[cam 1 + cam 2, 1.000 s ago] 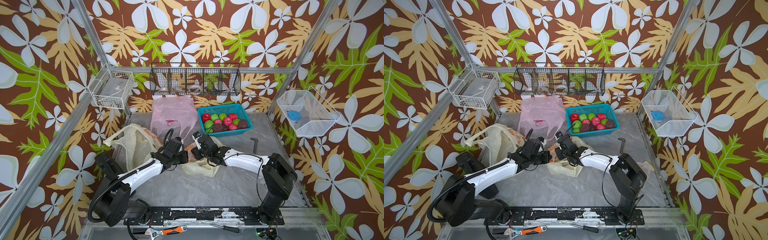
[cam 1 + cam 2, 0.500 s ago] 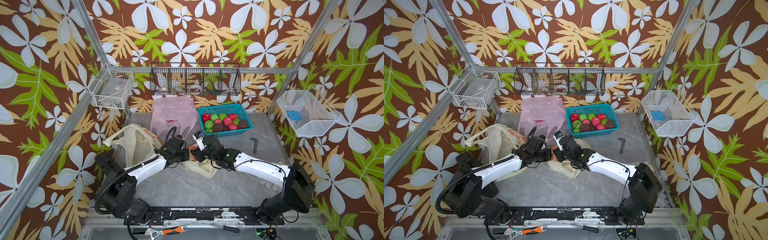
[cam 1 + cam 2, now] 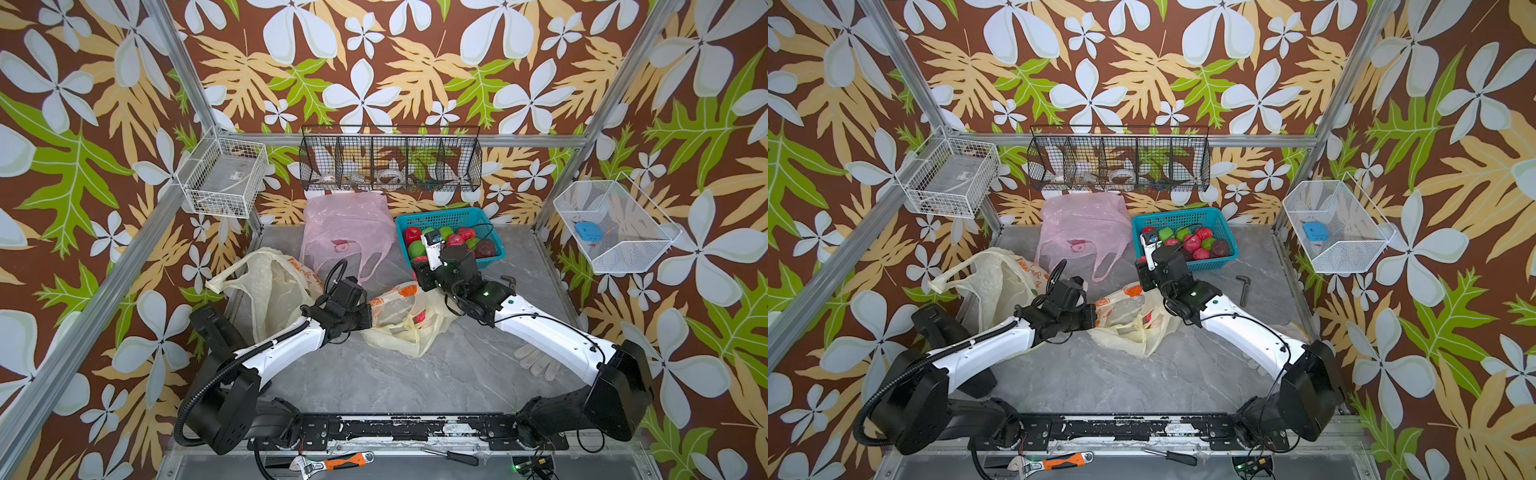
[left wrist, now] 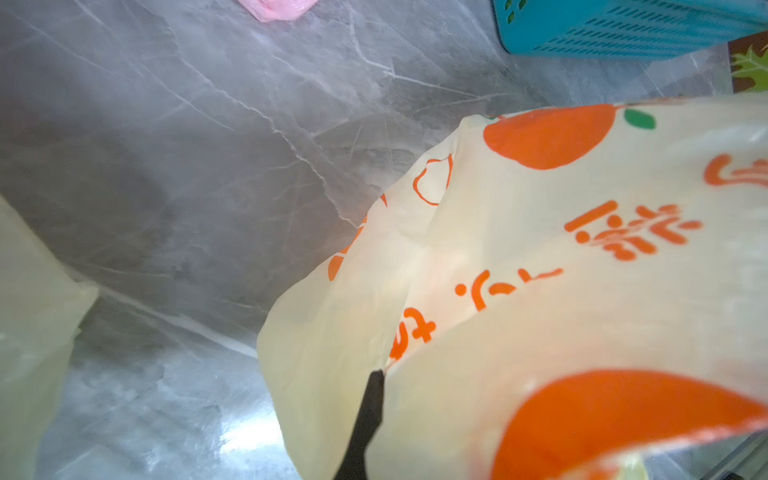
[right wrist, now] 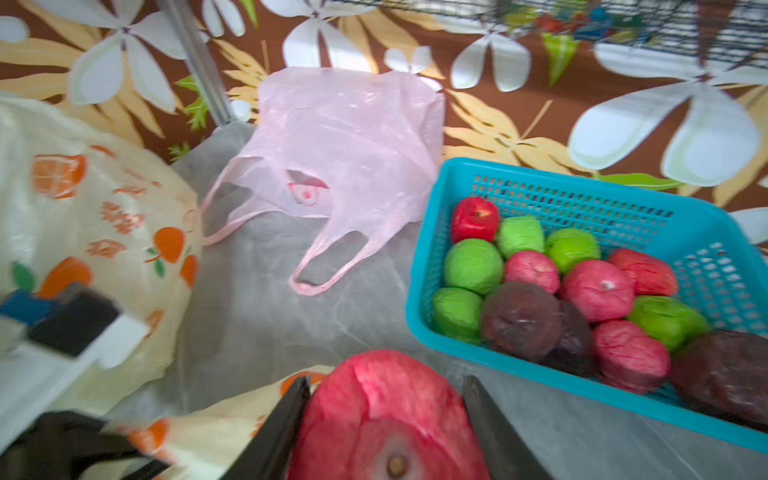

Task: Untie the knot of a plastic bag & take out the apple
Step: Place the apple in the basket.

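Right jaws: on the right arm (image 3: pixel 540 328). They were half wide, one on each side of the red apple (image 5: pixel 386 415), holding it.
Left jaws: on the left arm (image 3: pixel 282 347). They were pinched shut on the edge of the orange-print bag (image 3: pixel 399 332).
Where the apple was: out of the bag, between the bag and the blue basket (image 5: pixel 540 176). It looked lifted off the tabletop (image 3: pixel 374 374).
Apple's ends: the dimple end faced back toward the wrist. The round sides touched the jaws.
Which way next: the basket sat just past the apple, a bit to one side, and very near.
Nearer arm: the right one. The left arm was well apart from the basket.
What was left: I think putting the apple down, then taking out another red one still in the bag.
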